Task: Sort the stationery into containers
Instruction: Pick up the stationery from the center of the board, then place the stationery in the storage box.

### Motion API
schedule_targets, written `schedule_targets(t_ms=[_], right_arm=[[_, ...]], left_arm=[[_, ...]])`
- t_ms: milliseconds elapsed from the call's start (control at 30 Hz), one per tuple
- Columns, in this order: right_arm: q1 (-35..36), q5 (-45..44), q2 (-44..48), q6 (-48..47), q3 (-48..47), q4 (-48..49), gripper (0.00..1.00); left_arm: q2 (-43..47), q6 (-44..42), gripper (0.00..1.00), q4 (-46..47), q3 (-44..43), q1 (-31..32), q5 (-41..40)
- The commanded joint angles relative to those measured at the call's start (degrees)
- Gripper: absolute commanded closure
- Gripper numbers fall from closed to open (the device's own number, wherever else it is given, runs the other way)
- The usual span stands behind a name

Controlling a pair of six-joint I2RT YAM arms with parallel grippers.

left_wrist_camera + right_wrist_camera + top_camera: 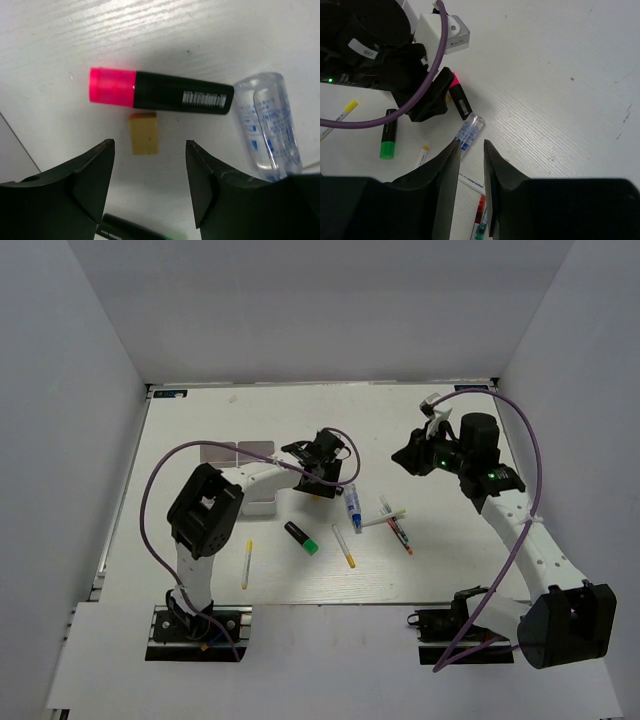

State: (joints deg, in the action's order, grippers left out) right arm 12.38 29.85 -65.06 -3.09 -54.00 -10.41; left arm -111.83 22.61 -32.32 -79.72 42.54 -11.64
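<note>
Hovering with jaws wide over the beige eraser (144,133) lying on the table (225,30) just beside the pink highlighter (160,93), the left gripper (150,147) is judged ready to be lowered and closed.

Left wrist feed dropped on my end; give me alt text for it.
The open left hand is lined up on a small beige rectangular eraser on the white table. Just beyond it lies a black highlighter with a pink cap; a clear blue-printed bottle lies at right.
</note>
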Motion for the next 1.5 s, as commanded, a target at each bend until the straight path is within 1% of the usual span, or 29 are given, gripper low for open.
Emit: schedule_targets(t_ms=[0, 67, 167, 200, 267, 300, 400, 433, 500, 533, 567, 633, 667, 700, 733, 833, 867, 933, 1000, 1033, 1133, 1167, 1200, 1233, 1300, 1400, 1467], right_arm=[[-1.2, 4.0, 1.5, 0.8, 0.7, 3.0, 0.68], [-1.7, 5.1, 1.5, 0.8, 0.8, 2.8, 0.68], [-2.5, 5.9, 2.5, 0.7, 1.2, 2.9, 0.68], [-3.0, 6.4, 2.9, 0.8, 1.3, 2.9, 0.68], [-3.2, 7.4, 3.2, 1.0, 1.5, 2.9, 0.68], [-3.7, 7.9, 3.1, 1.0, 1.5, 2.9, 0.68], [-4.2, 9.1, 3.1, 1.2, 1.6, 2.9, 0.67], [-4.6, 9.2, 3.3, 1.3, 1.8, 2.9, 0.67], [-4.7, 10.1, 3.3, 1.1, 1.8, 2.9, 0.67], [-4.9, 10.2, 3.3, 0.2, 2.1, 2.9, 0.58], [-5.0, 11.2, 3.2, -0.4, 2.1, 2.4, 0.44], [-5.1, 13.5, 3.2, -3.3, 2.2, 1.5, 0.1], [-5.2, 13.8, 2.9, -3.8, 2.4, 1.3, 0.1], [-5.3, 14.3, 2.7, -3.9, 2.5, 1.1, 0.1], [-5.3, 14.9, 2.6, -4.6, 2.8, 1.0, 0.1], [-5.4, 15.6, 2.6, -5.1, 3.8, 1.2, 0.22], [-5.8, 15.8, 2.7, -5.3, 4.2, 1.4, 0.31], [-5.7, 16.4, 2.6, -5.3, 4.3, 1.3, 0.39], [-6.1, 16.9, 2.7, -5.3, 4.3, 1.4, 0.45], [-6.1, 17.0, 2.8, -5.2, 4.2, 1.2, 0.47], [-6.3, 17.4, 3.2, -4.9, 4.5, 1.7, 0.47], [-6.2, 17.7, 3.1, -4.8, 4.5, 1.7, 0.47], [-6.3, 17.7, 2.9, -4.9, 4.6, 1.7, 0.47], [-6.4, 17.6, 2.8, -4.6, 4.6, 1.8, 0.47], [-6.3, 17.9, 2.9, -4.5, 4.7, 1.9, 0.47], [-6.6, 18.1, 2.7, -4.5, 5.0, 1.9, 0.47], [-6.8, 18.4, 2.8, -4.5, 5.1, 1.9, 0.47]], left_arm=[[-1.4, 0.6, 0.31, -0.7, -3.6, -0.3, -2.6], [-3.3, 0.6, 0.31, -1.3, -4.7, -0.3, -2.6], [-3.8, 0.6, 0.32, -1.9, -5.4, -0.3, -1.4], [-3.8, 0.6, 0.36, -1.9, -5.4, -0.3, -1.4], [-3.8, 0.6, 0.41, -1.9, -5.4, -0.3, -0.8], [-3.8, 0.6, 0.45, -1.9, -5.4, -0.3, -0.8], [-3.1, 0.6, 0.53, -1.9, -4.1, -0.8, -0.8], [-3.1, 0.6, 0.61, -1.2, -3.3, -0.8, -0.8], [-0.3, 0.6, 0.69, 0.3, -1.7, -0.8, -0.8], [0.9, 0.6, 0.72, 1.0, -1.1, -0.8, -0.8], [2.3, 0.6, 0.78, 1.7, -0.6, -0.8, -1.5], [6.7, 1.1, 0.82, 2.3, -0.1, -0.8, -2.1], [8.1, 1.7, 0.83, 3.1, 0.6, -0.8, -2.1], [11.3, 2.3, 0.85, 3.8, 2.2, -1.4, -2.1], [13.0, 2.3, 0.85, 5.5, 3.0, -2.0, -4.2], [17.3, 4.3, 0.86, 6.3, 4.8, -3.3, -6.8], [20.0, 4.3, 0.86, 6.9, 4.8, -3.3, -6.8], [22.5, 5.6, 0.88, 8.5, 6.9, -5.1, -8.6], [25.9, 7.7, 0.92, 9.3, 9.0, -6.0, -10.3], [26.7, 8.7, 0.93, 9.9, 9.8, -6.5, -12.9], [28.7, 13.0, 1.0, 9.9, 12.9, -8.3, -17.8], [28.7, 14.4, 1.0, 9.9, 13.4, -9.1, -19.1], [28.7, 18.0, 1.0, 7.4, 13.5, -9.1, -20.4], [28.7, 19.3, 1.0, 6.7, 13.5, -9.8, -21.6], [28.7, 22.8, 1.0, 6.1, 13.5, -10.6, -21.6], [28.7, 26.5, 1.0, 6.0, 12.9, -11.6, -23.5], [29.2, 27.1, 1.0, 6.7, 12.9, -11.6, -24.7]])
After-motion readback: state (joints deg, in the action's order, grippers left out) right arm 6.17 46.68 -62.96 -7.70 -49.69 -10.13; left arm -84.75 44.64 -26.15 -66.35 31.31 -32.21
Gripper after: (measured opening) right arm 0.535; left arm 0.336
